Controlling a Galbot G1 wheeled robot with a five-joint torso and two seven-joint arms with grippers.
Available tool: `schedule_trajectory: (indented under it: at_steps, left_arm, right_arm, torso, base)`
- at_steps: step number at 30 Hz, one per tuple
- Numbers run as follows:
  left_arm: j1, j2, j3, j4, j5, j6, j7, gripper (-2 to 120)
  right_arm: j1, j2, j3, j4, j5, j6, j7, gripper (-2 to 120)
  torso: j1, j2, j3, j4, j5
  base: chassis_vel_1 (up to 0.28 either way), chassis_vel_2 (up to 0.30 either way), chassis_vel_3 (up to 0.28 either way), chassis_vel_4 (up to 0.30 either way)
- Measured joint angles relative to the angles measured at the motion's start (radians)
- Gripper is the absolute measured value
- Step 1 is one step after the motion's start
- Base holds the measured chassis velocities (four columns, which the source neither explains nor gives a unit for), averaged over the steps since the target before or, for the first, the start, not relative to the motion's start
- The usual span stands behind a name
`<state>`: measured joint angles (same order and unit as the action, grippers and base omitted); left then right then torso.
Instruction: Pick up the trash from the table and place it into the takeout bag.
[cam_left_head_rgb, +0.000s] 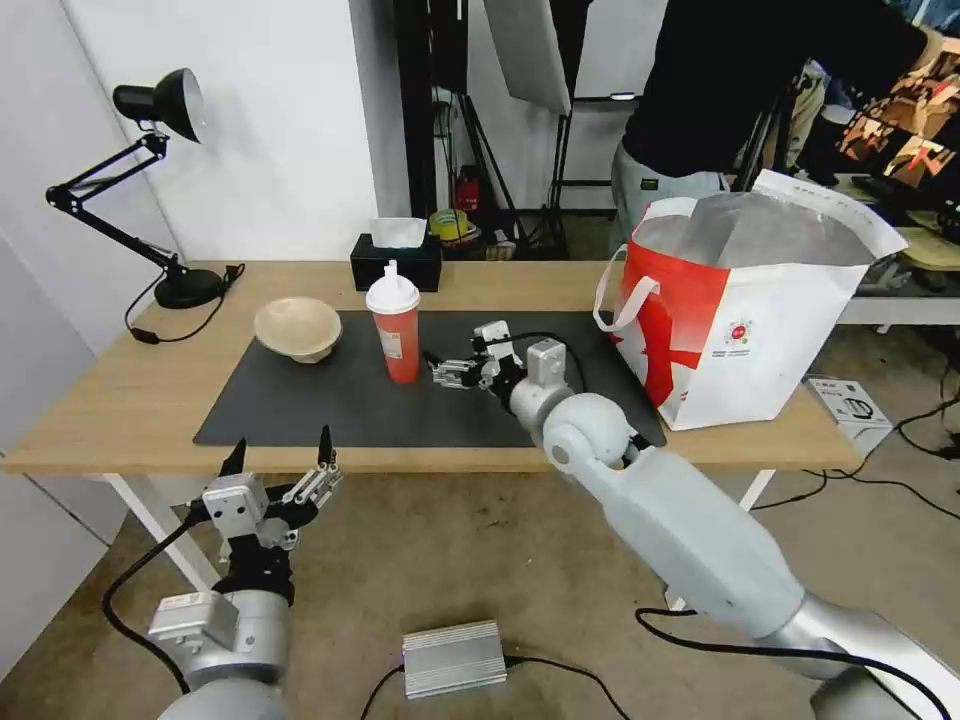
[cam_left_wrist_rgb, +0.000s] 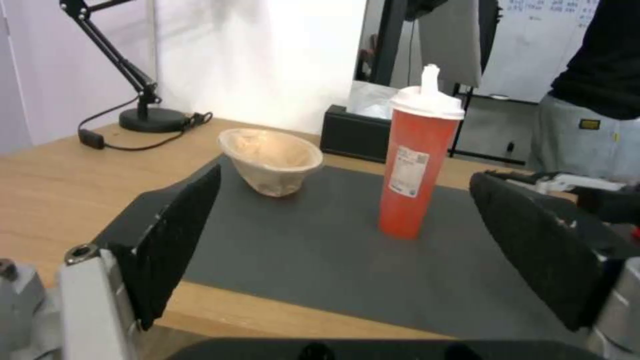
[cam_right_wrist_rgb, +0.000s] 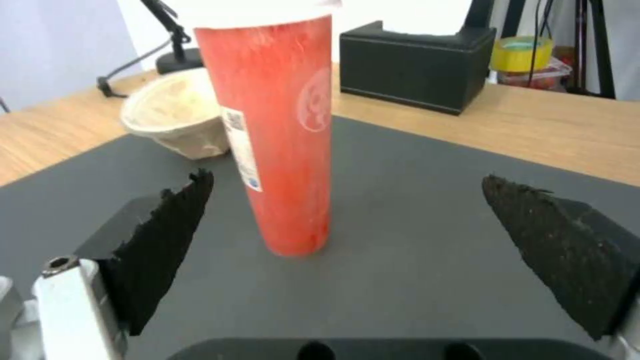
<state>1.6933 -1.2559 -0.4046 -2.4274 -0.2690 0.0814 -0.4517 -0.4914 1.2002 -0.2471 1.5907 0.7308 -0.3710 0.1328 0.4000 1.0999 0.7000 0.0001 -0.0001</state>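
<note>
A: Where is the cup (cam_left_head_rgb: 394, 330) now?

B: It stands upright on the mat (cam_left_head_rgb: 330, 410) of the table (cam_left_head_rgb: 100, 400), near the middle. The beige bowl (cam_left_head_rgb: 297, 327) is beside it on the lamp side, apart from it. The bag (cam_left_head_rgb: 760, 320) is at the right end of the table, mouth wide, foil visible inside.

A: And the right gripper (cam_left_head_rgb: 437, 368)?

B: Low over the mat, just beside the cup, not touching. Its black pads (cam_right_wrist_rgb: 167, 235) are spread wide, nothing between them. In the wrist view the cup body is in front of the gap, a bit off centre.

A: Left gripper (cam_left_head_rgb: 280, 460)?

B: Parked above table height, in front of the table edge, fingers also spread, empty.

A: How will the cup handle, you think?

B: Prob. light, thin plastic wall, smooth, so a bit slippery. It is tall and narrow, so a side push can tip it easily. The domed lid (cam_left_head_rgb: 392, 290) w/ spout looks only pressed on; I would not grip there, it may pop off. If liquid remains inside I cannot tell.

A: So where to take it?

B: Around the red body, approx. mid-height or a little lower, pads on two opposite sides. Squeeze moderate: too hard and the wall can buckle, too soft and it slides. The bowl looks like stiff paper pulp, very light; better pinch it by the rim.
</note>
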Motion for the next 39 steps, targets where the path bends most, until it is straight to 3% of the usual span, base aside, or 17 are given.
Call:
schedule_trajectory:
  at_steps: [39]
  left_arm:
    - [-0.011, -0.027, 0.020, 0.030, 0.035, -0.027, 0.017, 100]
  right_arm:
    - [0.137, 0.141, -0.046, -0.283, 0.052, -0.007, -0.075, 100]
  torso:
    - [0.000, 0.000, 0.000, -0.0002, 0.0001]
  base:
    - [0.000, 0.000, 0.000, 0.000]
